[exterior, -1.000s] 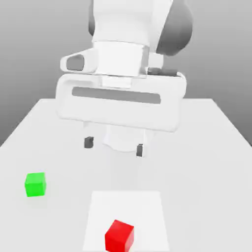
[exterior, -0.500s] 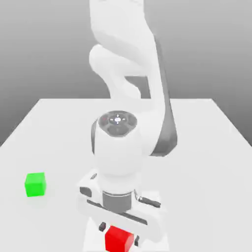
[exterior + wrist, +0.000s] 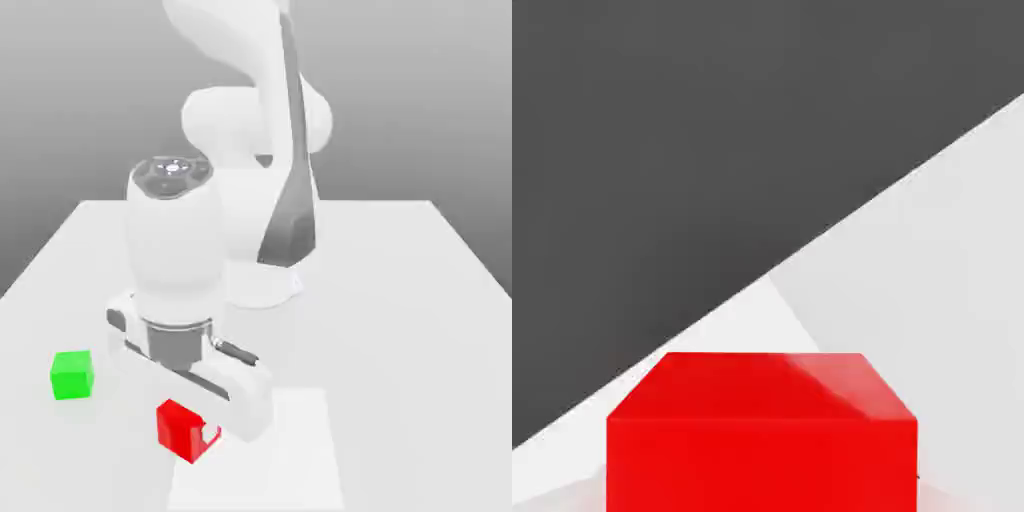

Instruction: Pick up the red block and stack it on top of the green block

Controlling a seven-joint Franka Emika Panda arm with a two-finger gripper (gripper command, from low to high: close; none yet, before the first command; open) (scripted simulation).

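The white two-finger gripper [image 3: 203,437] pinches the small bright-red cube [image 3: 178,427], apparently just above the white table [image 3: 420,300] — carrying step, I'd say. Next: over the small bright-green cube [image 3: 72,374] at the exterior view's left, squarely aligned.

The red block [image 3: 762,435] sits close before the camera, its plain front face broad and flat, its top face sloping away with a pale sheen at one corner. Behind it lies the white counter [image 3: 932,260], whose straight edge runs diagonally against a dark grey backdrop.
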